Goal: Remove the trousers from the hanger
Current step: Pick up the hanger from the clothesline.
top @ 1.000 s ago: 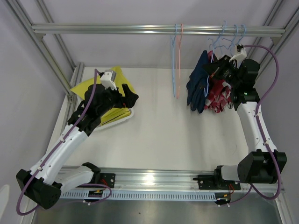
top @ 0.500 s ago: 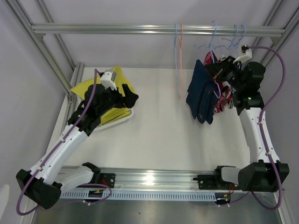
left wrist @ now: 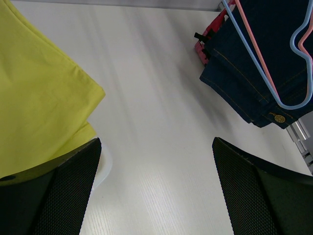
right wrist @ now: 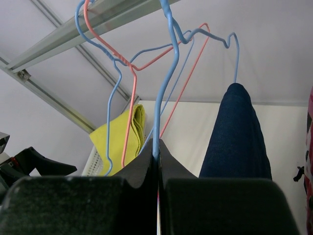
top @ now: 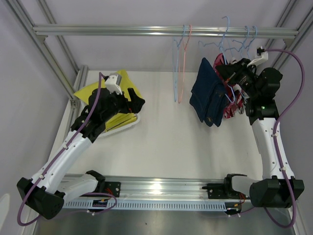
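The right gripper (right wrist: 157, 149) is pinched shut on the thin blue wire hanger (right wrist: 165, 68); the navy blue cloth trousers (top: 206, 98) hang on it at one o'clock. The left gripper (left wrist: 155, 161) is wide open and empty at ten o'clock; I think it must reach over next and pull them off.

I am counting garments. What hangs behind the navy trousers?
Pink-red patterned trousers show at the edge of the navy trousers; the rest is hidden by the navy cloth and the right arm.
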You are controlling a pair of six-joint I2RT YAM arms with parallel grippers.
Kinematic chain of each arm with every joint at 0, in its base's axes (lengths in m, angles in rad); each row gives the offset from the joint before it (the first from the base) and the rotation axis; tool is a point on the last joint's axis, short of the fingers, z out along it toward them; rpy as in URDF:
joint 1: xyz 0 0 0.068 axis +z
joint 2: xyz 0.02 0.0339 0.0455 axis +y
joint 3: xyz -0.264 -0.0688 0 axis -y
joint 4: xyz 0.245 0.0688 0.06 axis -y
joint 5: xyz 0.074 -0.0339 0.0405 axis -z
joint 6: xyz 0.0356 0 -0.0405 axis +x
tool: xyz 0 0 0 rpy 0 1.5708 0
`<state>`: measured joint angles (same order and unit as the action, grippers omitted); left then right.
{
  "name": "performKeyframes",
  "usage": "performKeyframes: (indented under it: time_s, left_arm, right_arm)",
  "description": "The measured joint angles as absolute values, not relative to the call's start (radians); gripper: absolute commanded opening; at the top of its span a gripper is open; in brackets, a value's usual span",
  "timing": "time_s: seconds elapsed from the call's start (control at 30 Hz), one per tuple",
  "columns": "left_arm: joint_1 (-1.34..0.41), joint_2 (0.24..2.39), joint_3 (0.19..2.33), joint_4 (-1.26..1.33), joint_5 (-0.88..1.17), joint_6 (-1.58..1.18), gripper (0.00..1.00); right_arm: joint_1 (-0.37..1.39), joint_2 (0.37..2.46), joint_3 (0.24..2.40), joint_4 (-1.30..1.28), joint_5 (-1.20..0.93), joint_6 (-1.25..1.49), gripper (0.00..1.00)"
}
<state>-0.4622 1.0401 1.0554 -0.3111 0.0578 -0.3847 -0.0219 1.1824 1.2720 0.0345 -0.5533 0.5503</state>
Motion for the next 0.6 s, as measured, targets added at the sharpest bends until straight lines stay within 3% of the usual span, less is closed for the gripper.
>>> performKeyframes:
  time_s: [0.6]
  left_arm:
    - [-0.462,1.04,1.055,-0.309,0.092,-0.384,0.99]
  right_arm:
    - [0.048,0.955,1.164,0.003,-0.484,0.522,0.0]
